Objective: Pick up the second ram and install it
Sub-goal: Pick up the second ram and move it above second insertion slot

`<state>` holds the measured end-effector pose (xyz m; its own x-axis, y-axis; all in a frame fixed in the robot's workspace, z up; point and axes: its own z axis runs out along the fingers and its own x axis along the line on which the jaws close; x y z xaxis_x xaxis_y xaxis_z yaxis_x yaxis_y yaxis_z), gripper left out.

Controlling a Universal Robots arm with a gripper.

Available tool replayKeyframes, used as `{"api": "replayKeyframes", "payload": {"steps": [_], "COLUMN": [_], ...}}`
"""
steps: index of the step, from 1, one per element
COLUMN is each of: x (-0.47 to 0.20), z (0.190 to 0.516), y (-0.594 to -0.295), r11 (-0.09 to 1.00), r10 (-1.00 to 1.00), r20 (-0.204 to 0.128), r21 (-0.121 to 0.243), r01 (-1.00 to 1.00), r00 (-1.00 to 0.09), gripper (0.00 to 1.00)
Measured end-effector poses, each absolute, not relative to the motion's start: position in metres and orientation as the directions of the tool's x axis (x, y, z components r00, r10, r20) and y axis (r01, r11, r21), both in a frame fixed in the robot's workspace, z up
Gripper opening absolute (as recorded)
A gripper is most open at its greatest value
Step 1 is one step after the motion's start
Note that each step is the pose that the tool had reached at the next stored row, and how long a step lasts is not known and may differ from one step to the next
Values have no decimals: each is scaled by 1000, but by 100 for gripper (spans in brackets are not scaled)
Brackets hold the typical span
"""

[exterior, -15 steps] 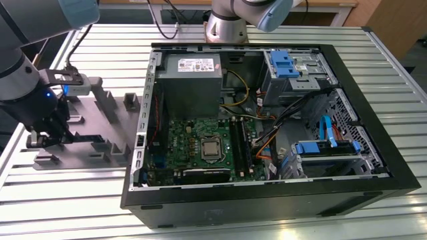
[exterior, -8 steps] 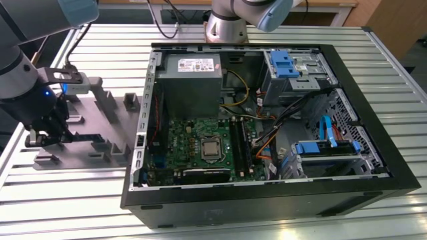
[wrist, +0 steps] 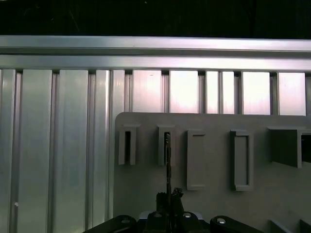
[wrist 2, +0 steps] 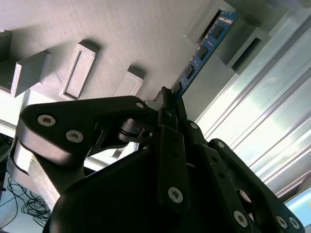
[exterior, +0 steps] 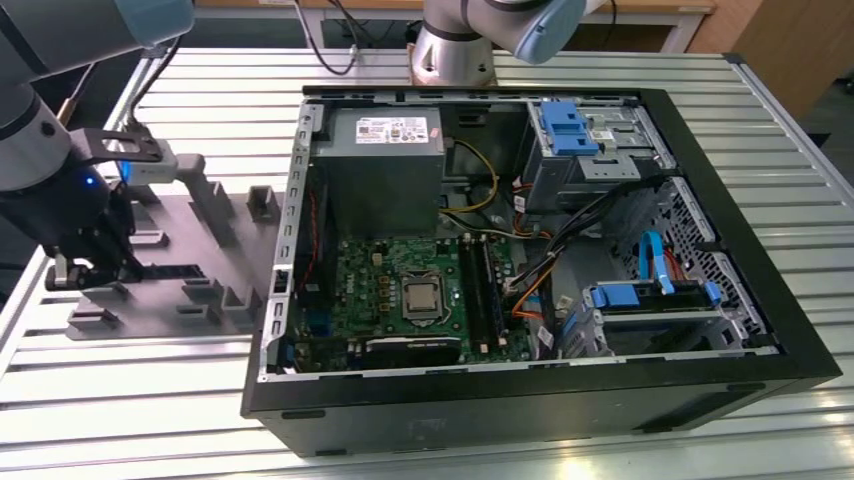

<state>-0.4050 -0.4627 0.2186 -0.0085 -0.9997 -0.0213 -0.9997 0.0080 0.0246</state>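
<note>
Second ram (wrist 2: 200, 51) is held edgewise just above the grey fixture (wrist 2: 112, 29), one end clamped between the jaws of the gripper (wrist 2: 167, 96) and the rest reaching out beyond them, so this off-centre hold could let it tilt and jam in its slot.
</note>
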Motion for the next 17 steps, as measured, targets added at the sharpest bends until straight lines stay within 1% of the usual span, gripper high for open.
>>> {"api": "replayKeyframes", "payload": {"steps": [17], "x": [-405], "z": [237], "y": [-463], "r11": [8], "r10": [-1000], "r20": [-25], "r21": [25], "r01": [-1000], "r00": [-8], "gripper": [14]}}
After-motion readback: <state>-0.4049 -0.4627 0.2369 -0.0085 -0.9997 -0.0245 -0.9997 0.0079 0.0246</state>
